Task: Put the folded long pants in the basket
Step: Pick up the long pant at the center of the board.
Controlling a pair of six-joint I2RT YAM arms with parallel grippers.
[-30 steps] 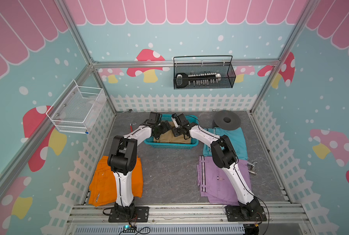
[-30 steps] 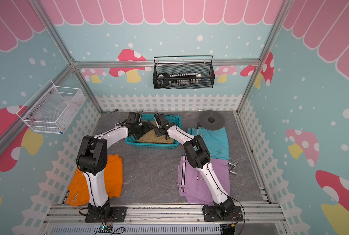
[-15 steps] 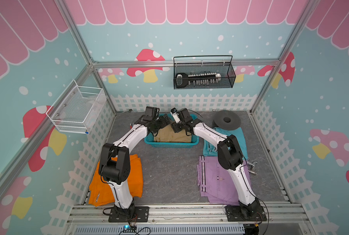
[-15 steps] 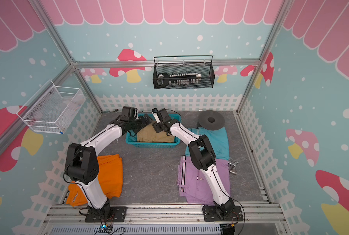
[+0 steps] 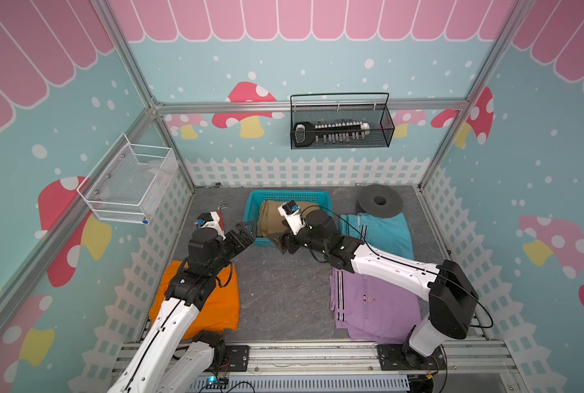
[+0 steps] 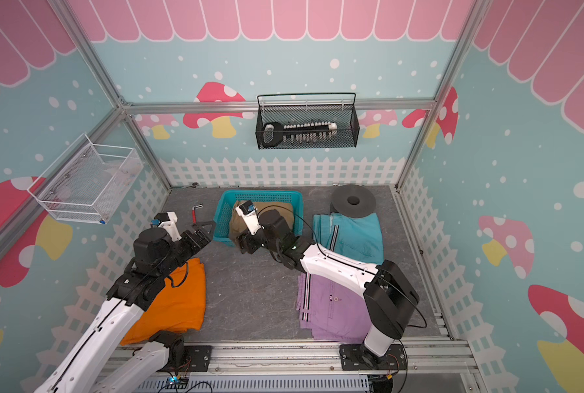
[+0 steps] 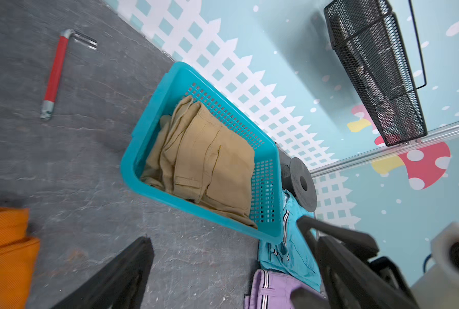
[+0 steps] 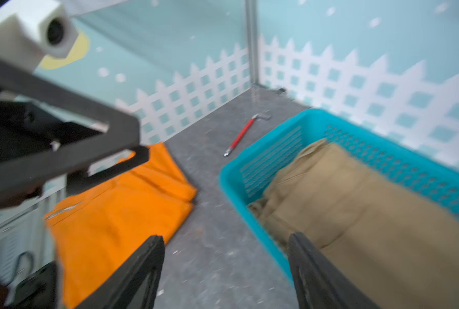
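The turquoise basket [image 5: 289,195] [image 6: 260,194] [image 7: 153,112] [image 8: 252,166] stands at the back middle with the tan folded pants [image 5: 270,217] [image 7: 209,155] [image 8: 370,214] lying in it. Orange pants [image 5: 212,303] [image 6: 178,303] [image 8: 116,214] lie front left, lilac pants [image 5: 372,306] [image 6: 331,306] front right, and teal pants [image 5: 386,234] [image 6: 355,231] [image 7: 295,240] right of the basket. My left gripper [image 5: 249,231] [image 6: 204,231] [image 7: 224,232] hovers open off the basket's front left corner. My right gripper [image 5: 284,243] [image 6: 244,243] [image 8: 225,239] stands open at the basket's front edge, holding nothing.
A red-handled hex key [image 6: 195,211] [image 7: 53,77] [image 8: 240,136] lies left of the basket. A dark grey disc [image 5: 379,200] sits at the back right. A black wire basket [image 5: 341,126] hangs on the back wall, a white mesh basket [image 5: 130,183] on the left wall.
Both arms have drawn back from inside the basket toward the front. The tan pants stay in the basket, and the right gripper has opened wider.
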